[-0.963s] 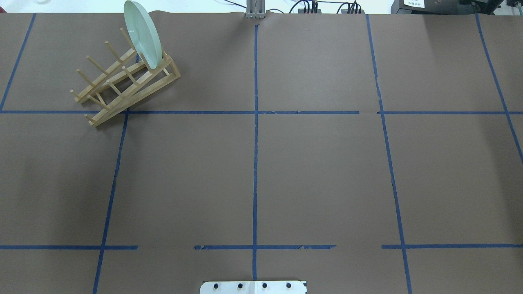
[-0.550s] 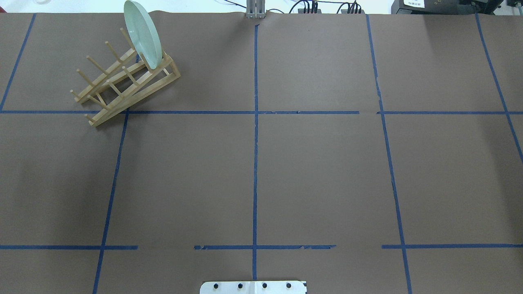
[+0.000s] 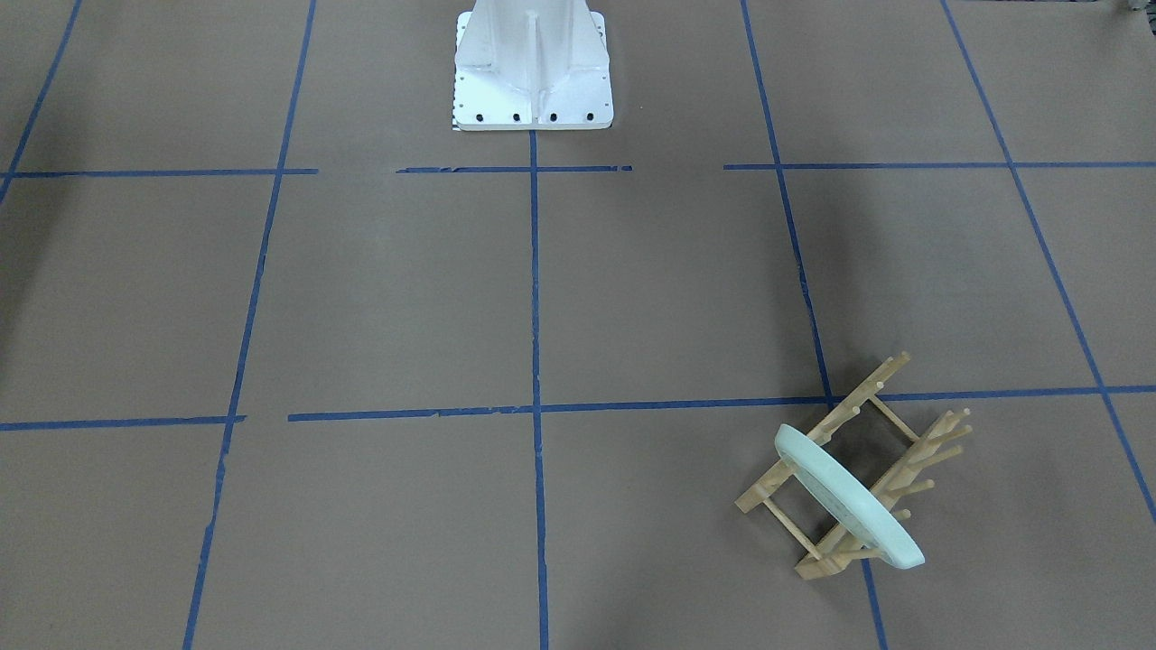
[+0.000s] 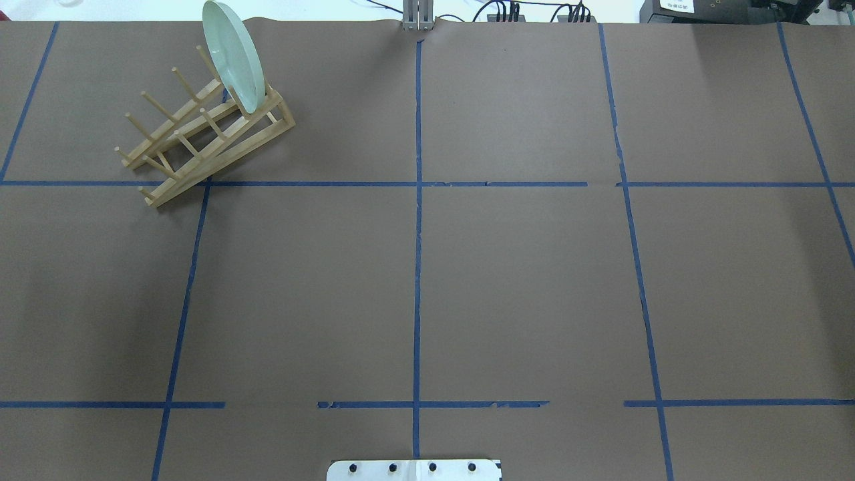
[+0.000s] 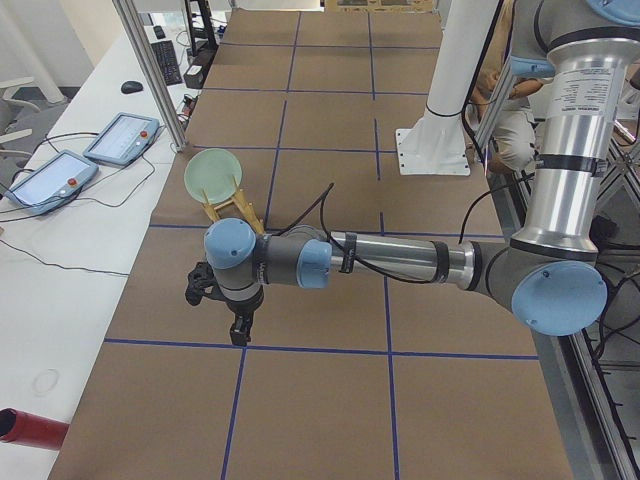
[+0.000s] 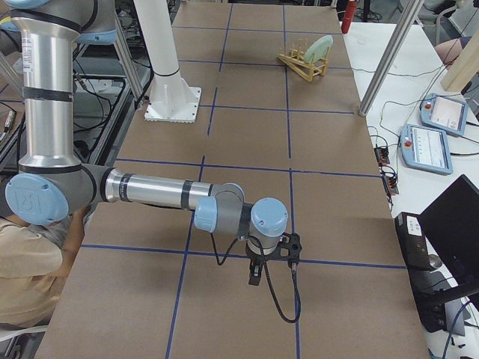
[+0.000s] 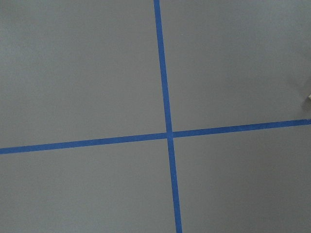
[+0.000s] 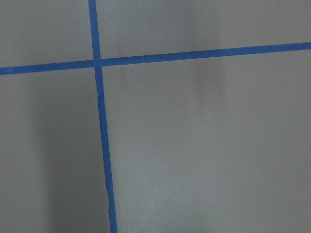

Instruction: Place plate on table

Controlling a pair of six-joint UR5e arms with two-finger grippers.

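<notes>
The pale mint-green plate (image 4: 234, 57) stands on edge in the end slot of the wooden peg rack (image 4: 220, 159), at the far left of the brown table (image 4: 521, 280). It also shows in the front-facing view (image 3: 849, 496) and both side views (image 5: 212, 172) (image 6: 320, 47). My left gripper (image 5: 238, 330) hangs over the table, apart from the rack, toward the table's left end. My right gripper (image 6: 254, 275) hangs over the table's right end. Both show only in side views, so I cannot tell whether they are open or shut. The wrist views show only table and tape.
The white robot base (image 4: 414, 469) sits at the near middle edge, also in the front-facing view (image 3: 533, 72). Blue tape lines cross the table. Tablets (image 5: 120, 138) and cables lie on the white bench past the far edge, by a metal post (image 5: 150, 75).
</notes>
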